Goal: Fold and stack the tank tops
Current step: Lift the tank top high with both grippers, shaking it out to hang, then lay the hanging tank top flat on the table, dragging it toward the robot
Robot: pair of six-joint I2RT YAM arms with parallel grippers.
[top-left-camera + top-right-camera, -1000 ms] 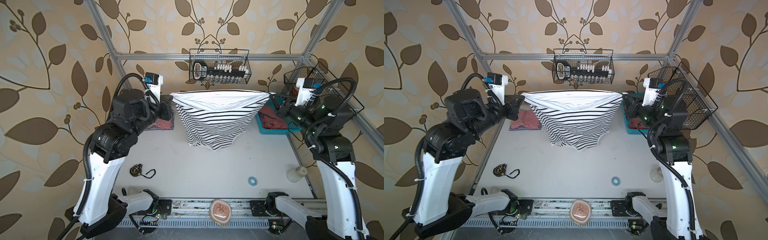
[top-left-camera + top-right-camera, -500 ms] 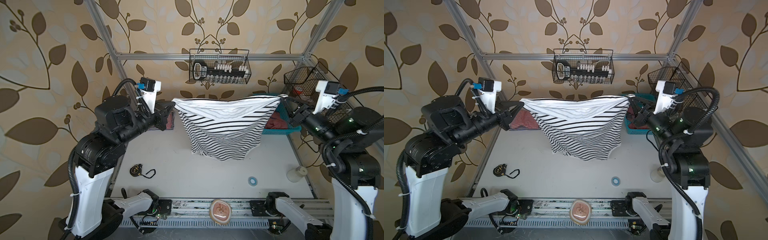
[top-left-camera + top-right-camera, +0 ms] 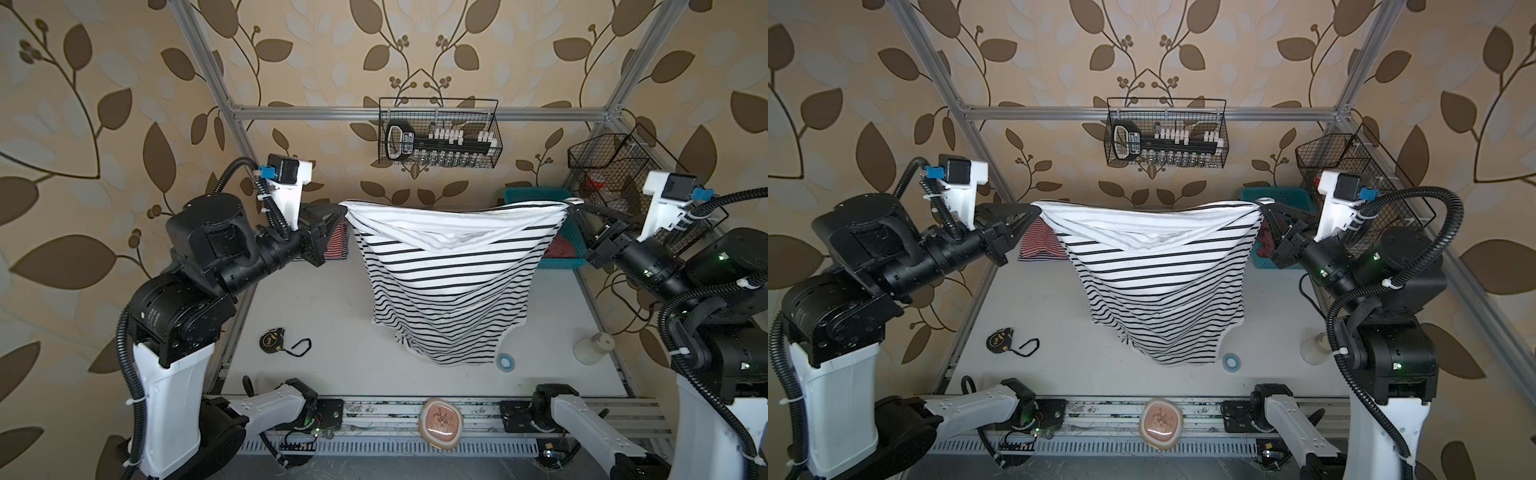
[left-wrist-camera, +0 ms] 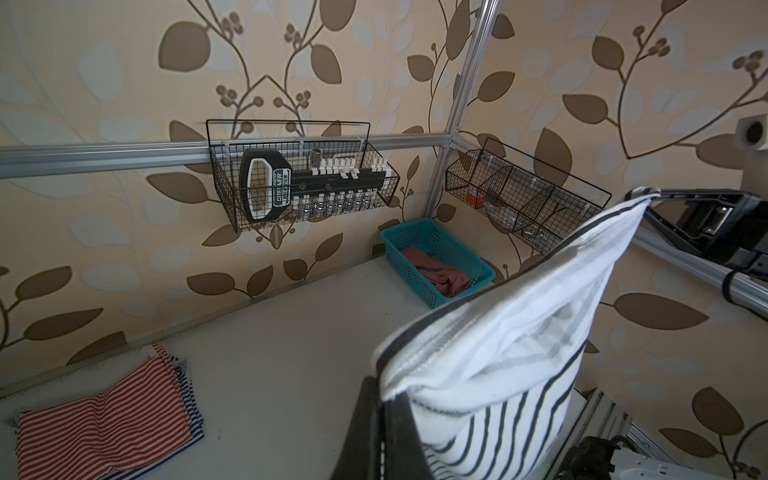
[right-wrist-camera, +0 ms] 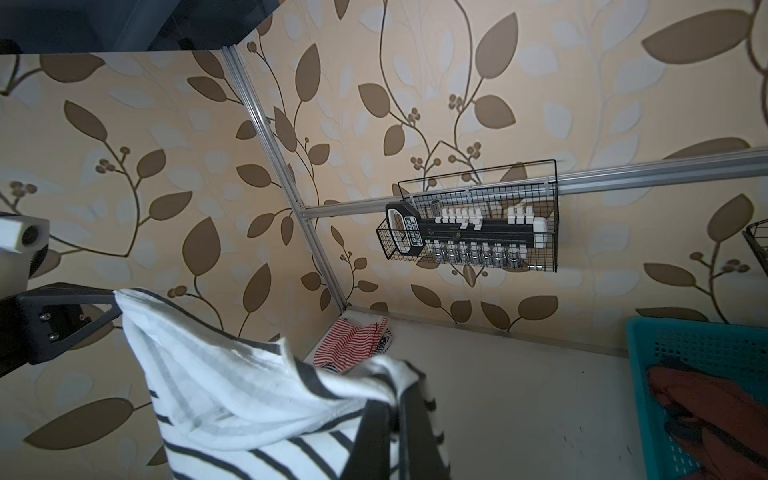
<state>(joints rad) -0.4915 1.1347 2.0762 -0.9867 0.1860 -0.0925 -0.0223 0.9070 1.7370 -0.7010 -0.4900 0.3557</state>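
The black-and-white striped tank top (image 3: pixel 449 282) (image 3: pixel 1163 282) hangs in the air above the table, stretched between both grippers, with its lower edge drooping toward the front. My left gripper (image 3: pixel 344 209) (image 4: pixel 384 395) is shut on one upper corner. My right gripper (image 3: pixel 567 204) (image 5: pixel 395 399) is shut on the other corner. The red-and-white striped tank top (image 3: pixel 337 245) (image 4: pixel 104 424) lies folded at the back left, on another striped piece. The dusty red tank top (image 4: pixel 436 274) (image 5: pixel 706 407) lies crumpled in the teal basket (image 3: pixel 532 193) at the back right.
A black tape measure (image 3: pixel 272 340) lies at the front left. A blue tape roll (image 3: pixel 506 361) and a white bottle (image 3: pixel 594 348) sit at the front right. A wire basket with a socket set (image 3: pixel 438 137) hangs on the back rail, another wire basket (image 3: pixel 606 166) on the right rail.
Both arms have moved apart and toward the front with the striped top, pulling its upper edge wider. The fabric now hangs further forward over the table.
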